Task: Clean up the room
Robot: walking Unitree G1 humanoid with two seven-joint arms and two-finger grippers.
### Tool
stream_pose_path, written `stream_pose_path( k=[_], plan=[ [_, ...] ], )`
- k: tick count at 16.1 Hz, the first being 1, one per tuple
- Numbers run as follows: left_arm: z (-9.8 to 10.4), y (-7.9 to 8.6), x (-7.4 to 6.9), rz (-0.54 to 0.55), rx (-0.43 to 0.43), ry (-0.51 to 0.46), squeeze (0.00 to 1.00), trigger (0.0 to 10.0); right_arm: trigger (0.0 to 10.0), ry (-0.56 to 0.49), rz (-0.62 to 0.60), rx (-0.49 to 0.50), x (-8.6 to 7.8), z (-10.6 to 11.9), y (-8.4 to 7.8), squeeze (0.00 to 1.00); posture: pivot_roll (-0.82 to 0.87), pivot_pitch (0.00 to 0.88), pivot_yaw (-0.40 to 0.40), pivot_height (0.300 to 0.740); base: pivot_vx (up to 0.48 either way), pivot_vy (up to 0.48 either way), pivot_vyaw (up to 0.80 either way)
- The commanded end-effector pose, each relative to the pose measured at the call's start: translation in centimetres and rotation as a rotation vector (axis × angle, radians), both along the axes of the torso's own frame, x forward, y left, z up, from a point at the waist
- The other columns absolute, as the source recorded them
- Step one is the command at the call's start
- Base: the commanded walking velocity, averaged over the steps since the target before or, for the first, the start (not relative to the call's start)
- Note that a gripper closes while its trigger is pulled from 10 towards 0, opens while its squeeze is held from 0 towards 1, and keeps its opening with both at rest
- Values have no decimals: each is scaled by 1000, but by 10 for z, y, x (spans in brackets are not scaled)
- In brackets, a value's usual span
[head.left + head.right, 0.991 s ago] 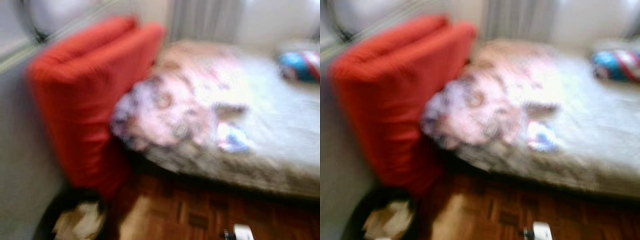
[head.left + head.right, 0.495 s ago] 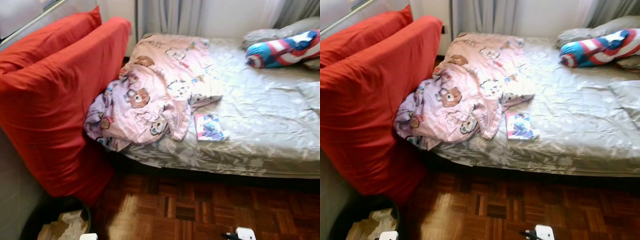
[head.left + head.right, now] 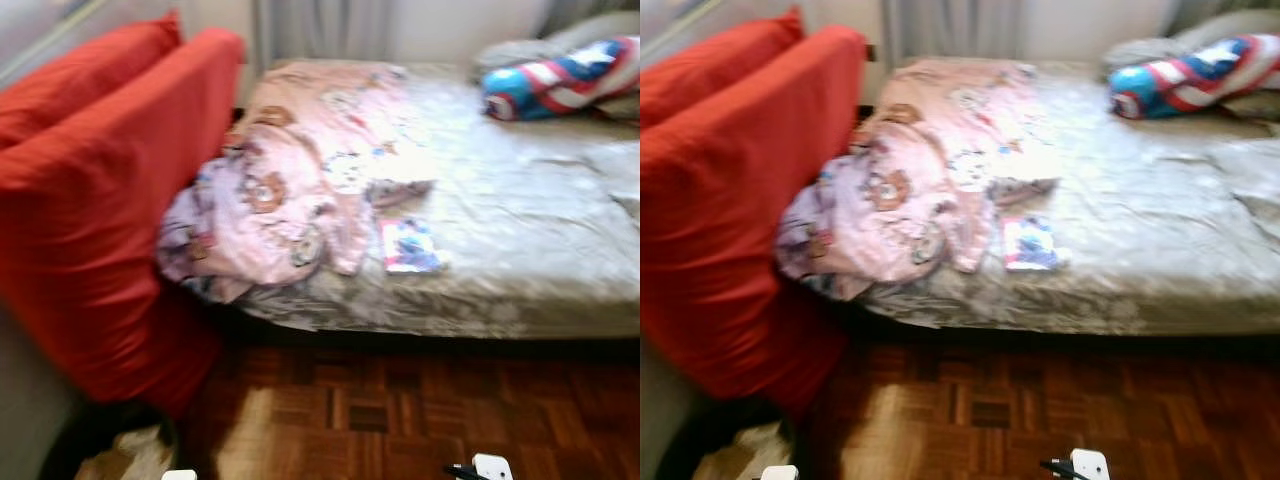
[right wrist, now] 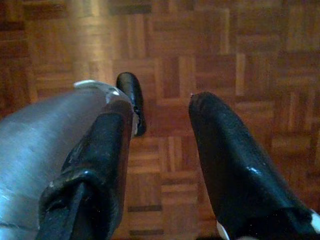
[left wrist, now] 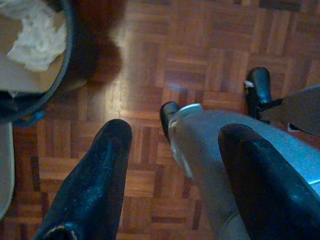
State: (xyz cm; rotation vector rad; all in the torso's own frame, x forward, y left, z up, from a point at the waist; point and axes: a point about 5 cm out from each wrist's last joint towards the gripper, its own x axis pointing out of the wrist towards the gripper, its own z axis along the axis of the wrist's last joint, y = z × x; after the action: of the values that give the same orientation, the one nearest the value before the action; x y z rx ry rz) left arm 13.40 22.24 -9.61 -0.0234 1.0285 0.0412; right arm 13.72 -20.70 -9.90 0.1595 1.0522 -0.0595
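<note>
Two grippers, the left gripper (image 5: 170,165) and right gripper (image 4: 160,145), hang spread apart over the floor (image 3: 400,420), while the book (image 3: 408,246) lies far ahead on the bed (image 3: 540,220), nearer the right one.

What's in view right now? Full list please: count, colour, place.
bed: 1, grey floral sheet, centre to right
blanket: 1, pink with bear print, bunched at the bed's left end
book: 1, blue and pink cover, on the sheet beside the blanket
striped cushion: 1, blue, red and white, far right of the bed
red cushions: 2, upright, left of the bed
bin: 1, dark, holding white paper, on the floor by the cushions
parquet floor: brown, foreground
curtain: grey, behind the bed
left pincer: open, above the floor
right pincer: open, above the floor
</note>
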Motion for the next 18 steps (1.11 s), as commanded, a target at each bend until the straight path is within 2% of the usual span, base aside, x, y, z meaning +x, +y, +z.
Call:
stream_pose_path(
  k=[1,3,18],
  plan=[
    [-2,-1,-5,-5,3,22,0,10000,10000,16,-11,1,-5,-2,-1,0,-2,128,-20,740,0,-247,-738],
    [-2,-1,-5,-4,3,21,0,10000,10000,20,-15,2,-6,-2,-1,0,-6,131,-19,740,0,0,-738],
    [-3,-5,-5,4,-12,25,0,10000,10000,-3,-40,-9,-3,0,-4,0,-3,107,-26,740,0,0,0]
  ],
)
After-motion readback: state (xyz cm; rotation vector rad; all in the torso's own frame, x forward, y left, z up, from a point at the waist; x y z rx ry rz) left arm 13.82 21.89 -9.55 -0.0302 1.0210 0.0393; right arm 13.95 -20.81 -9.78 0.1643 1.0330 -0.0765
